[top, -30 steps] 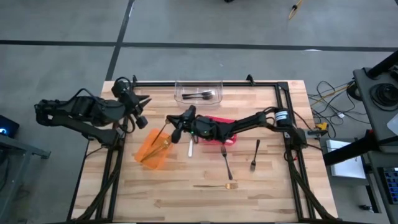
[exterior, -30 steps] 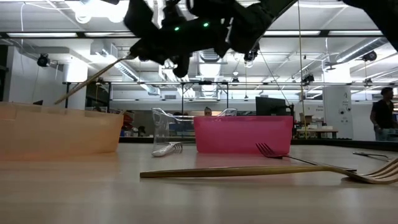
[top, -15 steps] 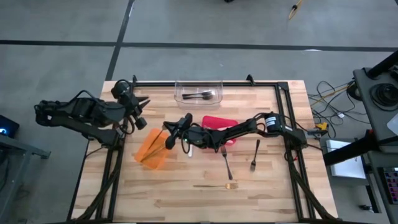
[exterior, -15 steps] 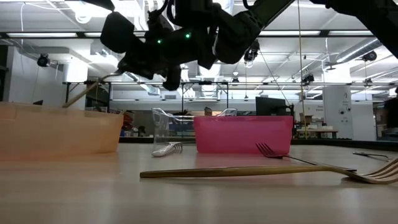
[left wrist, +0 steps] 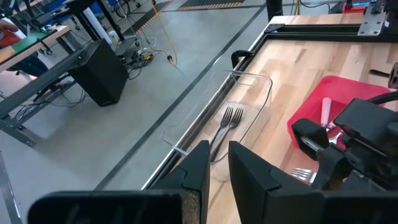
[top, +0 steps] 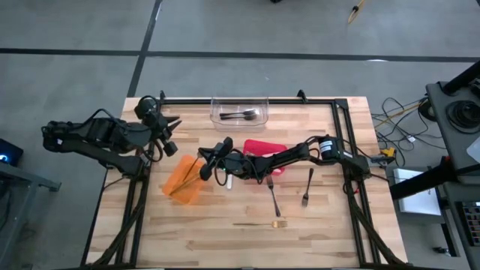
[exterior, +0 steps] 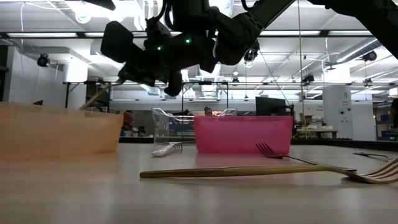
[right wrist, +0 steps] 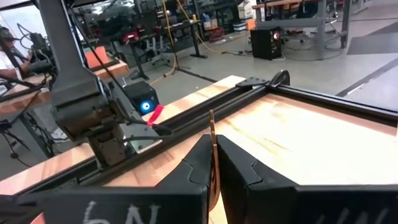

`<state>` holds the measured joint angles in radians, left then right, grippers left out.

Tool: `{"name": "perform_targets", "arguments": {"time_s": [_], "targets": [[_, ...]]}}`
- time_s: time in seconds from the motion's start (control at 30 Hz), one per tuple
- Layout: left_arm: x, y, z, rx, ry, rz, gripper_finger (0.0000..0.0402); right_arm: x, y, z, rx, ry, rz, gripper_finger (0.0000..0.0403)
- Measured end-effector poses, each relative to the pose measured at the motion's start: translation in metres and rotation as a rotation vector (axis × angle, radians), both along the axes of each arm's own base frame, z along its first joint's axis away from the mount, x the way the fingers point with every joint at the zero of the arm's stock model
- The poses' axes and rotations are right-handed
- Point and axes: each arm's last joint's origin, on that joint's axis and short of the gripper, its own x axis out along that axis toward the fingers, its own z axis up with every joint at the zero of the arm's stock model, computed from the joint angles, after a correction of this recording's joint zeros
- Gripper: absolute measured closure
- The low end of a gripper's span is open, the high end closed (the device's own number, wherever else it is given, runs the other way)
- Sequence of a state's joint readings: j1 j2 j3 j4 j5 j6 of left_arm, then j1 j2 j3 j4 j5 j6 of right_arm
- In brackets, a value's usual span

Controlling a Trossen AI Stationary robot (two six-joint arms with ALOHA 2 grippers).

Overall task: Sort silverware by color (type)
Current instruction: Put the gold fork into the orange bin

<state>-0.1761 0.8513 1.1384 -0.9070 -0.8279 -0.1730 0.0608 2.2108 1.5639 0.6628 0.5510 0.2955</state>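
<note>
My right gripper [top: 203,166] reaches from the table's right side over the orange bin [top: 182,182] and is shut on a thin gold utensil [exterior: 99,96]. The utensil slants down from the fingers toward that bin. A gold fork [top: 262,223] and two dark forks [top: 272,195] [top: 307,187] lie flat on the wood. A pale utensil [top: 229,179] lies beside the red bin [top: 267,148]. The clear bin [top: 240,109] at the far edge holds forks [left wrist: 227,122]. My left gripper [left wrist: 217,155] hovers at the far left, a narrow gap between its fingers, nothing in it. My right gripper pinches the gold utensil by its upper end [right wrist: 211,134] between the two fingers, which reach out about level from the table's right side. The utensil runs on past the fingertips and slants down, clear of the table. Its lower end [exterior: 83,108] is inside the orange bin, below the rim; whether it touches, I cannot tell.
A black metal frame [top: 247,100] runs along the table's far and side edges. The red bin stands under my right arm [top: 300,150]. Bare wood lies toward the near edge, around the gold fork. Room fittings show beyond the table.
My right gripper has gone down, over the orange bin, carrying the gold utensil. The utensil's free end has sunk from near the bin's rim to a little below it.
</note>
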Motion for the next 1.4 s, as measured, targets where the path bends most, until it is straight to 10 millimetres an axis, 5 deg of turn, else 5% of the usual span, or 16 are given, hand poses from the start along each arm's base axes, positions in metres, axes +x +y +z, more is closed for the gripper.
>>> {"name": "perform_targets", "arguments": {"time_s": [1.4], "targets": [[0.000,0.000,0.000,0.000,-0.001,0.000,0.0361,-0.003,-0.006,-0.005,0.023,0.104,-0.014,0.0190]]}}
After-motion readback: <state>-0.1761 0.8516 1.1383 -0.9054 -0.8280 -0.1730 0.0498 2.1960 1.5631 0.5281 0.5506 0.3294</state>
